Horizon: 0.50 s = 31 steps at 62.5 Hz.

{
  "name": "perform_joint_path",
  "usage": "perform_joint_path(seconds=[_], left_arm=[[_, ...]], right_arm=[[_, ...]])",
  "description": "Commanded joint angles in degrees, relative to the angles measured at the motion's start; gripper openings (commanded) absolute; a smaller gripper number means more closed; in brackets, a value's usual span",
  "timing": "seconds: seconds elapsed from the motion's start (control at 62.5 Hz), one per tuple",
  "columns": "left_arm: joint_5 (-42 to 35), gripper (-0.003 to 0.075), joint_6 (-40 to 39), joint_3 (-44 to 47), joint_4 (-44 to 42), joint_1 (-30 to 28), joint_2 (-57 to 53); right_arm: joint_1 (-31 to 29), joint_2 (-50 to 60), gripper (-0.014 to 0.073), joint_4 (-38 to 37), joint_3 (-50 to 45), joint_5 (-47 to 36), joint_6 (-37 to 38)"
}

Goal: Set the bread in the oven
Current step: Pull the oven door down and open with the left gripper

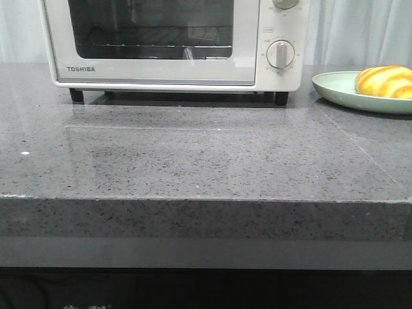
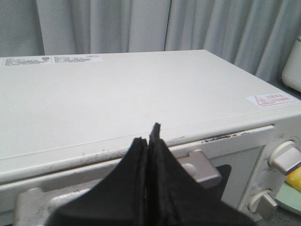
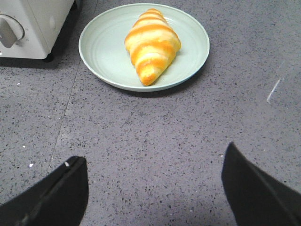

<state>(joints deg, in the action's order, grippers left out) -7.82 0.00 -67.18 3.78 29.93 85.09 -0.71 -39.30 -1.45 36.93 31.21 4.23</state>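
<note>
Grey speckled stone makes up the tabletop (image 1: 206, 161), with pale pleated curtains (image 1: 360, 29) hanging behind it. At the back stands the white Toshiba toaster oven (image 1: 170, 42) on black feet, its glass door closed and a wire rack visible inside. Round knobs (image 1: 280, 53) sit one above the other on its control panel, on the side nearer the plate.

Beside the oven, toward the robot's right, lies a pale green round plate (image 1: 338, 90), resting flat on the tabletop a little apart from the oven's corner. The bread (image 1: 385, 81) lies on this plate, a glossy croissant-shaped bun striped golden yellow and orange-brown. In the right wrist view the bread (image 3: 151, 44) sits about mid-plate, its pointed end toward the camera, with the plate's rim (image 3: 96, 56) clear all around it.

Neither arm shows in the front view. The left claw (image 2: 149, 141) is pressed together, its two black fingers meeting along a thin seam, and it hovers above the front edge of the oven's top (image 2: 117, 99), over the pale door handle (image 2: 202, 167). A red-and-white warning sticker (image 2: 272, 100) is on the top near the knob side, and a strip of printed labels (image 2: 51, 60) runs along the far edge.

The right claw (image 3: 153, 188) is spread wide, its dark fingers (image 3: 56, 193) well apart with bare tabletop between them. It holds nothing and hangs above the surface, short of the plate and pointed toward the bread
</note>
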Motion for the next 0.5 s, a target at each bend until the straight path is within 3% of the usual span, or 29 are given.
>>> perform_joint_path(seconds=[0.0,0.176,0.48], left_arm=[[-6.25,-0.0018,0.0,-2.57,0.24,0.29,0.56],[-2.47,-0.0018,-0.38,-2.57,0.24,0.29,2.53],[18.16,-0.0018,-0.38,-2.57,0.24,2.64,-1.12]], right_arm=[[-0.2,-0.08,0.0595,-0.33,1.81,-3.57,-0.36],[-0.2,-0.08,0.0595,-0.33,1.81,-3.57,-0.36],[-0.2,-0.08,0.0595,-0.33,1.81,-3.57,-0.36]])
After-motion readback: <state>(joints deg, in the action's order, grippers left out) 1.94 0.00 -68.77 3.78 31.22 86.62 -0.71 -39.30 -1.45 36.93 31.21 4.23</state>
